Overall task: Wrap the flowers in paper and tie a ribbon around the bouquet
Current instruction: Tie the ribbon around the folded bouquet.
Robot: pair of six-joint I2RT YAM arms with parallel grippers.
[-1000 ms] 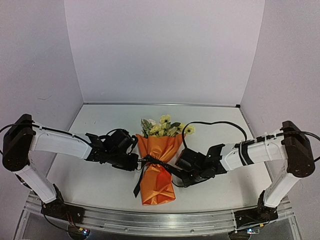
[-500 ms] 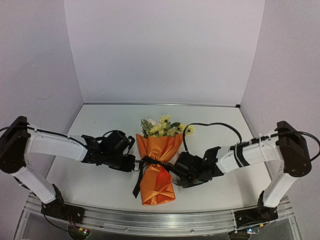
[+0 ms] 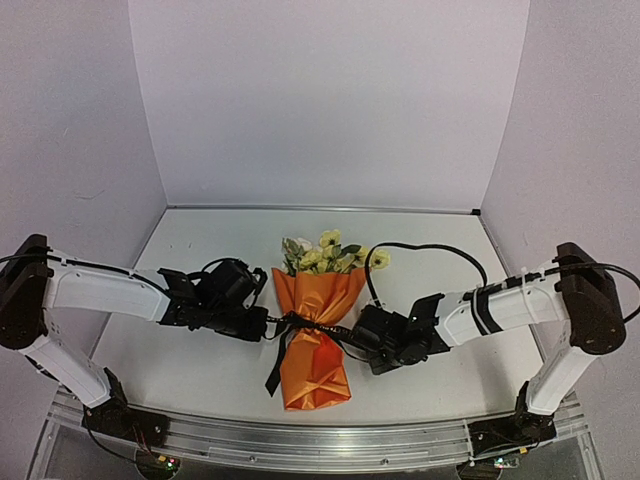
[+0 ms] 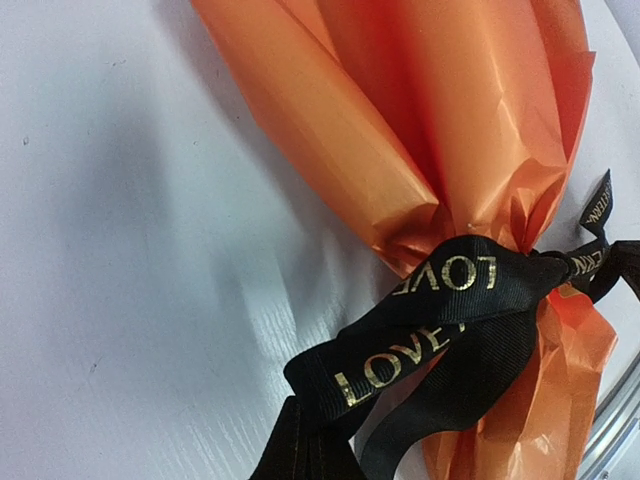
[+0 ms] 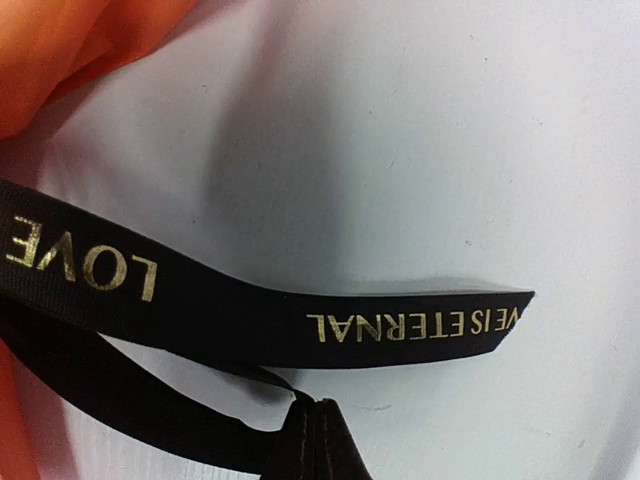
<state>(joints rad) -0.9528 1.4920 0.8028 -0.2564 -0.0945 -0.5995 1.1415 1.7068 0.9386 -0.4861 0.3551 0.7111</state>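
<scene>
Left tool (image 3: 265, 326) and right tool (image 3: 351, 338) are each pinched shut on a strand of the ribbon (image 4: 450, 285), either side of the bouquet (image 3: 320, 358) lying on the bench (image 3: 200, 250); pull unevenly and the knot could slip, or the thin paper (image 4: 480, 100) could tear

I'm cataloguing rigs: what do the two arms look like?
Both the left arm and right arm have white tubular links with bulky black joints and black wrist ends. Thin black cables loop along them; the right one carries black bands.
</scene>
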